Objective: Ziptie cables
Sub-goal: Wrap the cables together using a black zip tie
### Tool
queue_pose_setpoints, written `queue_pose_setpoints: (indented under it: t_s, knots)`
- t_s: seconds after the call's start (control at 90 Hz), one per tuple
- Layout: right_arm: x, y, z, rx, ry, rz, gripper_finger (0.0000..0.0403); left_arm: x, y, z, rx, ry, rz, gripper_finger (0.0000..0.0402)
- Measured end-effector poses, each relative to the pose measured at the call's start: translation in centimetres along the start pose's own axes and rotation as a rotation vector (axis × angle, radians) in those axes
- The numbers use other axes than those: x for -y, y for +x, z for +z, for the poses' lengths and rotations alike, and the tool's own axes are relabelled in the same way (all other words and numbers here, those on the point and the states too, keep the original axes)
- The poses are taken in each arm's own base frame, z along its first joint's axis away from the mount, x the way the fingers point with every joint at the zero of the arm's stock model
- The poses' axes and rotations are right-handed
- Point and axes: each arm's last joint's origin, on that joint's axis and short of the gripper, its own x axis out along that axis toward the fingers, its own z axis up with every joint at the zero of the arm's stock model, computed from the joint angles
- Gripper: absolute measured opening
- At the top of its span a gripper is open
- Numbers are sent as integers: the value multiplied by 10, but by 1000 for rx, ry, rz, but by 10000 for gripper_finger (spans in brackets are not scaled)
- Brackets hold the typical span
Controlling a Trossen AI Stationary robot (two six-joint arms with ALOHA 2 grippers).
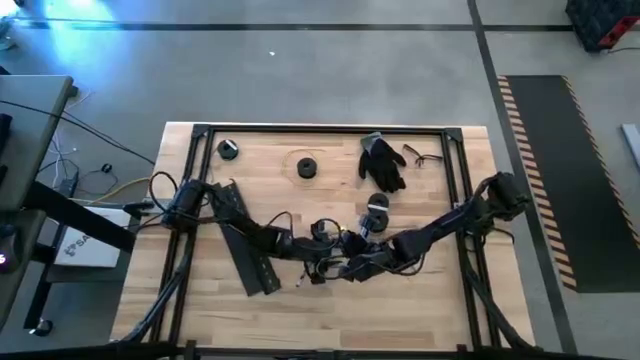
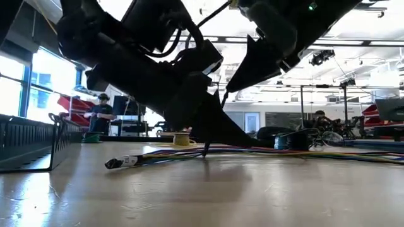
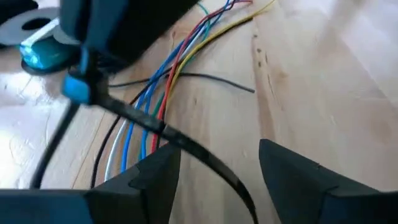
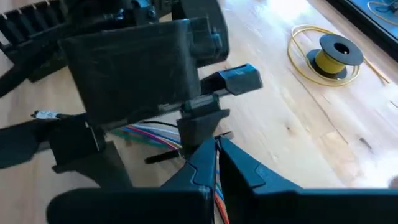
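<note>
- Wooden table (image 1: 420,310) carries both arms, which meet near its middle.
- Black duct (image 1: 243,240) lies slanted under the left arm.
- Left gripper (image 3: 217,165) hangs open over the cables (image 3: 149,106), a black ziptie (image 3: 205,155) crossing between its fingers.
- Right gripper (image 4: 216,163) pinches closed on the ziptie (image 4: 146,132), mid-table.

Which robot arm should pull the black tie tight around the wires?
Probably the right. Its gripper is pinched shut on the black zip tie, while the left gripper hangs open over the cables.
</note>
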Motion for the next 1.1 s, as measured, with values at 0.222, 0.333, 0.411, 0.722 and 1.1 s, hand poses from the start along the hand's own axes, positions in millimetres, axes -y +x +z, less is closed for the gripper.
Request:
queue_pose_setpoints:
  t_s: [0.222, 0.333, 0.411, 0.722, 1.1]
  knots:
    - [-1, -1, -2, -10, -70, 0, 0, 13, -17, 8, -20, 45, 23, 199]
    - [-3, -3, -3, -7, -135, 3, 0, 18, -27, 15, -31, 83, 53, 199]
    - [-4, -4, -4, -6, -197, 6, 0, 19, -35, 22, -33, 100, 59, 199]
    - [-5, -12, -9, -32, -677, -3, 0, 14, -62, 48, -25, 112, 94, 199]
    - [-15, -27, -13, -4, -1357, -84, 0, -19, -51, 60, 14, 170, 49, 199]
